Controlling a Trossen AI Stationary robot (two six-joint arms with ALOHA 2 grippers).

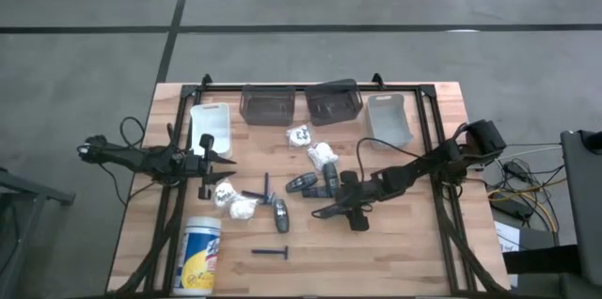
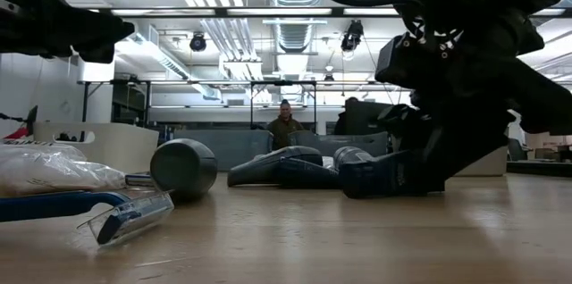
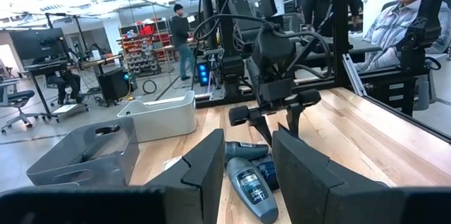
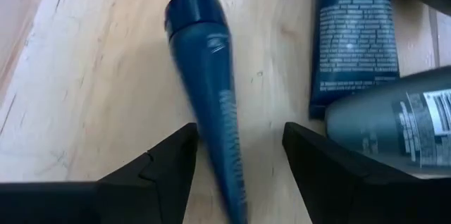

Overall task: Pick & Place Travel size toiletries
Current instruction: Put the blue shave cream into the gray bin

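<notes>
Right gripper [image 1: 331, 211] low over the table's middle, a dark blue tapered plastic tube [image 4: 211, 104] between its parted fingers

The tube lies flat on the pale wooden table [image 1: 404, 243] — not pinched, beside other dark tubes [image 4: 356, 34]. Left gripper [image 1: 209, 156] hangs by the white bin [image 1: 209, 117], fingers apart — holding nothing.

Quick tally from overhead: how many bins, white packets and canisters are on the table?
Bins: 4
White packets: 4
Canister: 1
Total: 9
</notes>
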